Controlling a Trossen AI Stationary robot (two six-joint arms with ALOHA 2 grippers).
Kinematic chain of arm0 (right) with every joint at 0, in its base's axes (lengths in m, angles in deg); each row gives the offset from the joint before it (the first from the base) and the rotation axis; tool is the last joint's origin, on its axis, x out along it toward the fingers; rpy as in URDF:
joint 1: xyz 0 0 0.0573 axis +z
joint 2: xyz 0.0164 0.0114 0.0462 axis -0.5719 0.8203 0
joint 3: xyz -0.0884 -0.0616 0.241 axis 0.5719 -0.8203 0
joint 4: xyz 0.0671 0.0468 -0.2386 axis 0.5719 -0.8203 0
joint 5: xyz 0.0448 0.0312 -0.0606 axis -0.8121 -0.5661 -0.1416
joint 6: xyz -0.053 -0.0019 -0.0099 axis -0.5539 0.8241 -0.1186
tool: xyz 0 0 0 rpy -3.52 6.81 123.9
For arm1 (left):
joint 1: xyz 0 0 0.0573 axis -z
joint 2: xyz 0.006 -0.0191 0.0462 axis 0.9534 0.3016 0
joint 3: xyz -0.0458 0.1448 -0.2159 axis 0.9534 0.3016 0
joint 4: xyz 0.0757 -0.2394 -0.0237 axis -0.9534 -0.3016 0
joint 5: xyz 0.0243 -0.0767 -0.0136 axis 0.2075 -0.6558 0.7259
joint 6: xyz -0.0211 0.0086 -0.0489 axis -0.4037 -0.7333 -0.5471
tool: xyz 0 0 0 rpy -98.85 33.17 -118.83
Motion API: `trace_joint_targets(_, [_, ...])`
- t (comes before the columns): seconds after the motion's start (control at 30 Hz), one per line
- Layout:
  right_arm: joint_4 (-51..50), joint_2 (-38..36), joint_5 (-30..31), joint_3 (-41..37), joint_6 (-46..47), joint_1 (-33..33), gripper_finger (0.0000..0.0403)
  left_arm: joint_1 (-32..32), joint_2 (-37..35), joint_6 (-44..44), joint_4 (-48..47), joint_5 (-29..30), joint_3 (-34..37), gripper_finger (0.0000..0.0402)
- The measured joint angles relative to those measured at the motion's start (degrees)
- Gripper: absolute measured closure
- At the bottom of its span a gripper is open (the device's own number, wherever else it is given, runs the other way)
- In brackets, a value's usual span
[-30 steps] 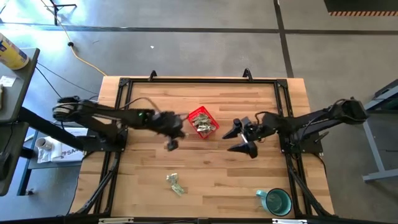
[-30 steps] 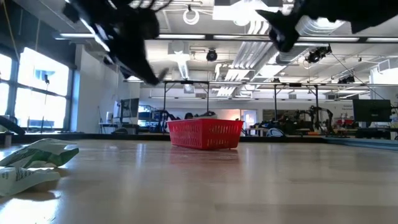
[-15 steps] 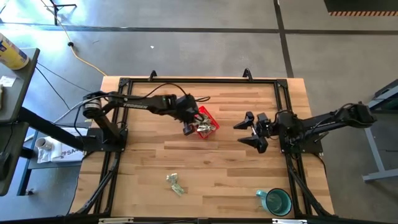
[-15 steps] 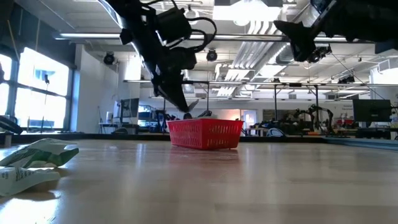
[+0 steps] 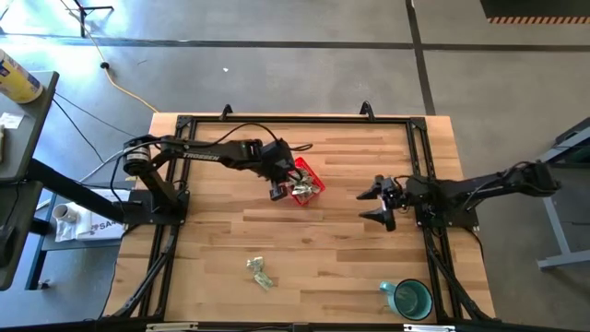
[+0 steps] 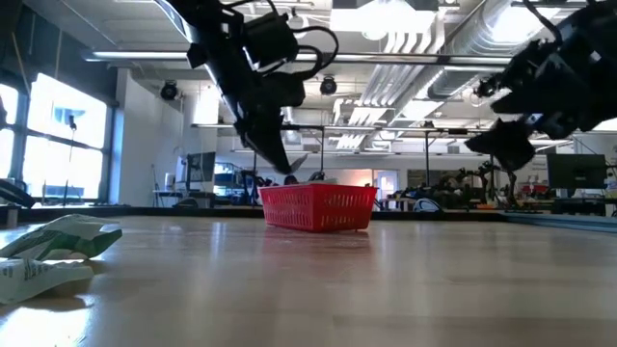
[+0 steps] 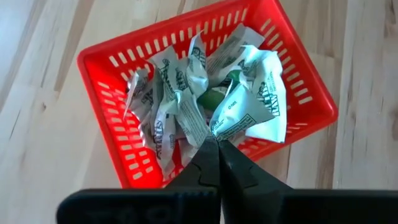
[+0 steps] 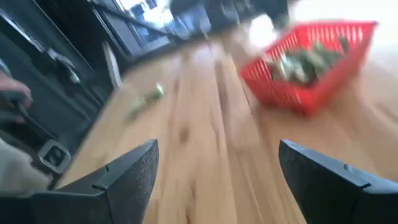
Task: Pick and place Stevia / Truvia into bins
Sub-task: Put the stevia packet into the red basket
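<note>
The red mesh basket [image 5: 308, 171] stands at mid-table, heaped with crumpled pale green and white Stevia packets [image 7: 180, 93]; it also shows in the low view [image 6: 318, 207] and the right wrist view [image 8: 311, 93]. My left gripper [image 7: 214, 140] hangs over the basket's left side [image 5: 278, 191], pointing down, shut on one packet. My right gripper [image 5: 376, 205] is open in the air to the basket's right [image 8: 217, 149], touching nothing. Two loose packets [image 5: 259, 271] lie crumpled on the table near the front edge [image 6: 48, 253]. My left gripper pinches one white packet by its corner [image 7: 219, 129] between the two shut fingertips, coming from above and pointing down. The rest of that packet [image 7: 255, 112] spreads over the heap inside the basket; whether it is lifted off the heap I cannot tell.
A teal mug [image 5: 410, 298] stands at the table's near right corner. A black frame [image 5: 295, 120] runs round the tabletop. Bare wood lies between the basket and the loose packets. A person's hand [image 8: 12, 93] shows at the right wrist view's edge.
My left gripper swung from left of the basket toward the right and down to the basket's top, then stayed there, shut. My right gripper drew back toward the table's right edge, still open.
</note>
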Motion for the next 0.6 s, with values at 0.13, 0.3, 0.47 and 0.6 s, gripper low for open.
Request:
trace_joint_targets(0.13, [-17.76, -8.68, -0.01, -0.01, 0.22, 0.0, 0.0082, 0.0, 0.0, 0.0, -0.12, 0.04, 0.02, 0.0368])
trace_joint_targets(0.3, [-21.84, -15.94, 2.32, 0.17, 0.08, 0.0, 0.0082, 0.0, 0.0, 0.0, -0.09, 0.04, 0.04, 0.0374])
trace_joint_targets(0.47, [-21.86, -23.53, 2.64, 0.31, 0.01, -0.01, 0.0082, 0.0, 0.0, -0.35, 0.14, 0.04, 0.04, 0.0372])
trace_joint_targets(0.6, [-21.86, -30.06, 2.56, 0.34, 0.01, -0.01, 0.0082, 0.0, 0.0, -1.02, -0.22, 0.04, 0.04, 0.0367])
